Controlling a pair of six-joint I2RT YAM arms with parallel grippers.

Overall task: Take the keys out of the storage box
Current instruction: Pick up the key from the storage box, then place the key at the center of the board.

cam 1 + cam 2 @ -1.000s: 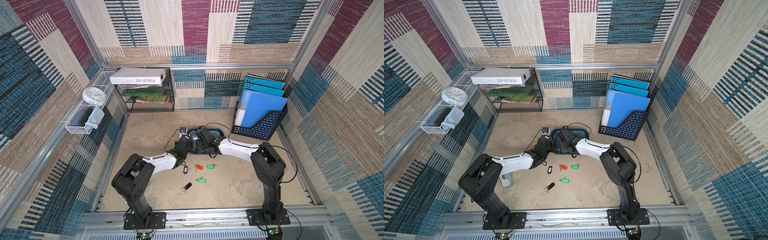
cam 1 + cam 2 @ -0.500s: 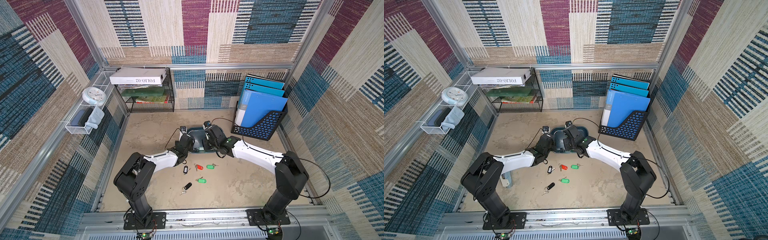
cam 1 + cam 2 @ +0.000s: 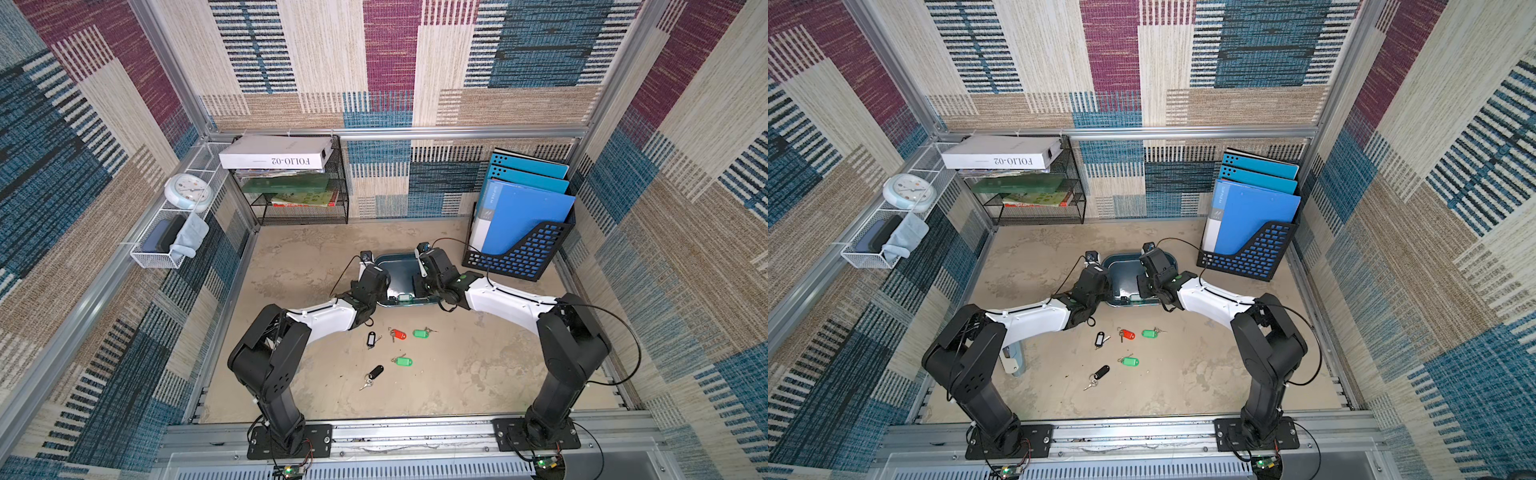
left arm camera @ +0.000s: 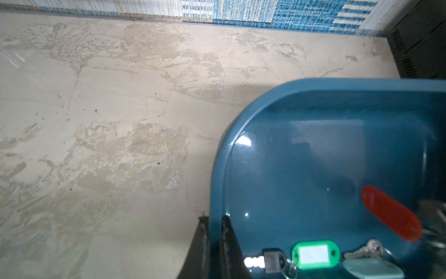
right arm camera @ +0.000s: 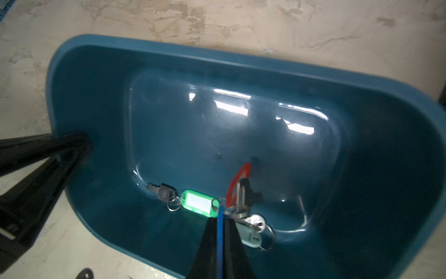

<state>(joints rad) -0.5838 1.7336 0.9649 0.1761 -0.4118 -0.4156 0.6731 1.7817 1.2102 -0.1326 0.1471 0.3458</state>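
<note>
The dark teal storage box [image 3: 395, 266] sits mid-table between my arms. My left gripper [image 4: 214, 218] is shut on its left rim, one finger on each side of the wall. My right gripper [image 5: 220, 218] reaches into the box, shut on a blue key tag [image 5: 220, 232] seen edge-on. By its tips lie a green-tagged key [image 5: 199, 204] and a pale teal-tagged key [image 5: 251, 235]. A red tag [image 5: 237, 183] stands tilted up there. Several keys lie on the table in front: black [image 3: 371, 338], red [image 3: 398, 334], green [image 3: 420, 333], green [image 3: 402, 361], black [image 3: 375, 372].
A black perforated file holder [image 3: 519, 257] with blue folders stands just right of the box. A black wire-mesh shelf [image 3: 299, 199] is at the back left. On the left wall hangs a white wire basket [image 3: 166, 245]. A pale object [image 3: 1013, 361] lies under my left arm.
My right arm has risen a little, its elbow swinging right, with the gripper staying in the box. The left arm has barely moved.
</note>
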